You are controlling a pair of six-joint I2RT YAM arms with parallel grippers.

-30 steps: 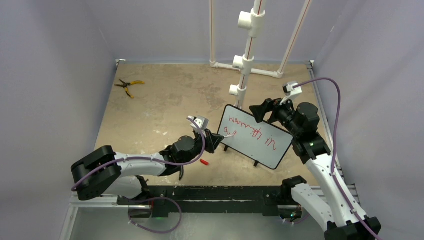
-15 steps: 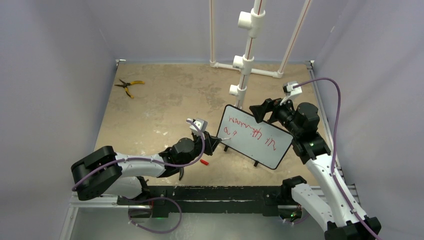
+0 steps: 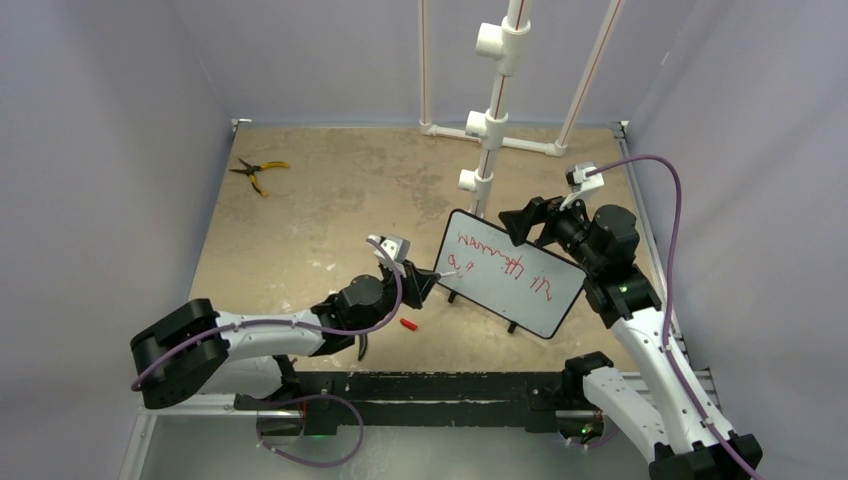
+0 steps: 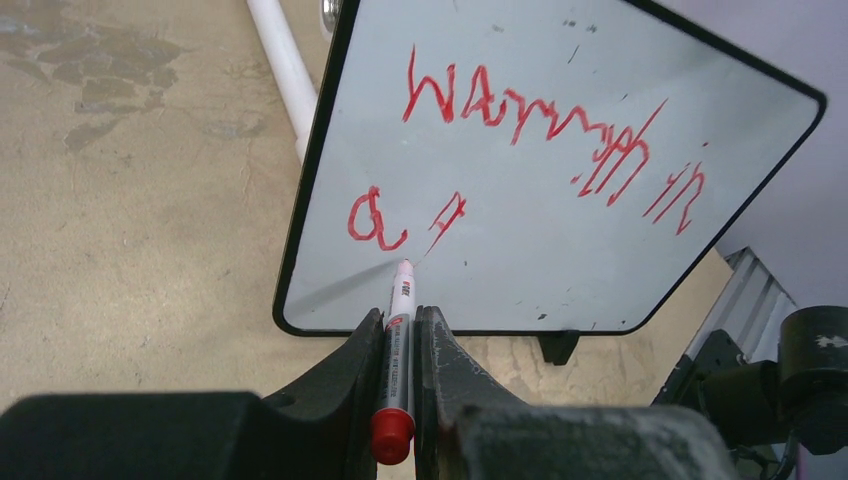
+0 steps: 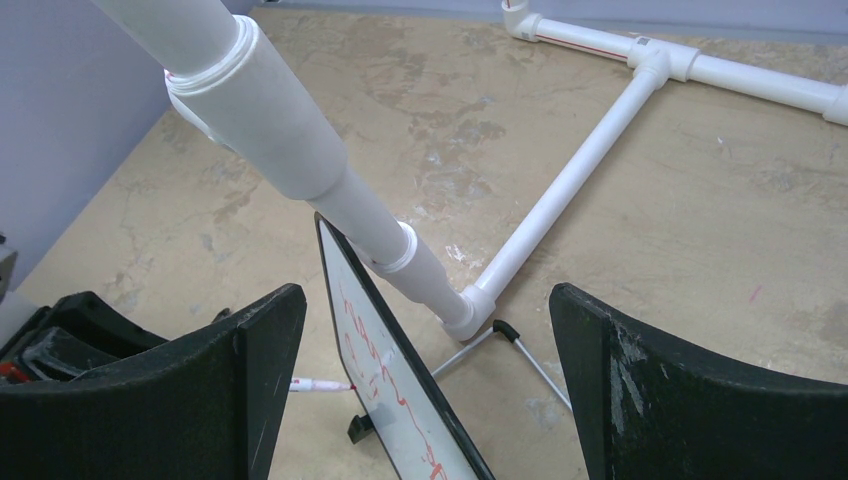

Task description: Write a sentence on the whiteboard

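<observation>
The whiteboard point(image 3: 540, 300) stands tilted on small black feet right of centre, also in the left wrist view point(image 4: 560, 260) and edge-on in the right wrist view point(image 5: 385, 385). The sentence point(image 3: 500, 262) is red scrawl: one full line point(image 4: 540, 135) and two marks below it point(image 4: 378, 222). My left gripper point(image 3: 418, 283) is shut on a red marker point(image 4: 398, 330), whose tip touches the board just below the second mark. My right gripper point(image 3: 530, 222) is open and straddles the board's top edge without touching it. A red marker cap point(image 3: 408, 324) lies on the table.
A white PVC pipe frame point(image 3: 490, 120) stands behind the board, its base pipe point(image 5: 570, 180) on the table. Yellow-handled pliers point(image 3: 258, 173) lie at the far left. The board's wire stand point(image 5: 520, 350) props it from behind.
My left arm has drawn back slightly to the left and near side, with the marker tip still at the board. The right arm and board have not moved.
</observation>
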